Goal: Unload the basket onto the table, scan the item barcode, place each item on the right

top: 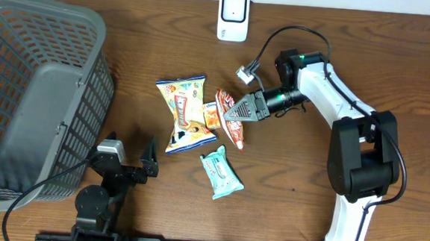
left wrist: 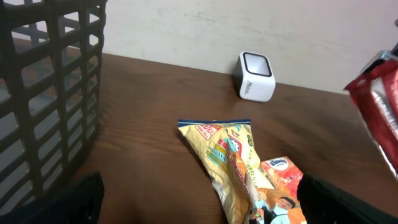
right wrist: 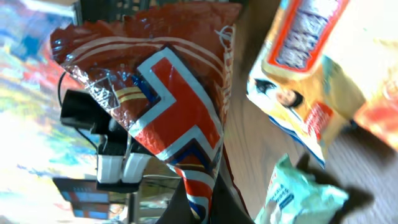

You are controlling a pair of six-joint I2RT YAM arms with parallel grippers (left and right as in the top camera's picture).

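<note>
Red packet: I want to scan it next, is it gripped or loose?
Gripped: the right gripper is shut on the red packet, pinching one end in the right wrist view.

Overhead: looks straight down from well above, covers whole surface (top: 130, 48), basket (top: 89, 105) to scanner (top: 233, 15). Left wrist: low, just over surface, faces back wall (left wrist: 217, 25); shares basket, scanner, yellow bag (top: 182, 112) with overhead. Right wrist: rolled sideways, very close on red packet (right wrist: 168, 106); yellow bag appears in all three views.
</note>
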